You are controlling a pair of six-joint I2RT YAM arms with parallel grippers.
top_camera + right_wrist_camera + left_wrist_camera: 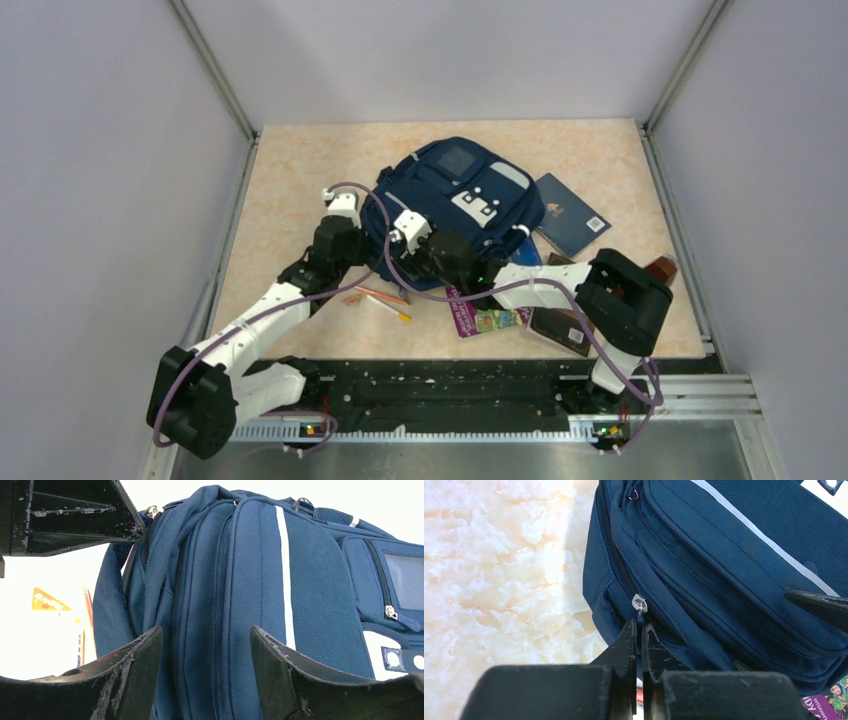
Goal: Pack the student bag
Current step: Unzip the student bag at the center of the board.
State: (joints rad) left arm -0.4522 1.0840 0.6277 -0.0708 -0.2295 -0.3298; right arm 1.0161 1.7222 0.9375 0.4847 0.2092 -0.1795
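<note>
Zip grab on the student bag
Bag's lying around the middle of the worktop, front pocket up. Left tool is pinched narrow on a zipper pull at the bag's side. Right tool is spread wide, pointing right at the bag.

Your left arm's black gripper has its fingers pinched on a small blue zip tab; your right black gripper is spread wide.
</note>
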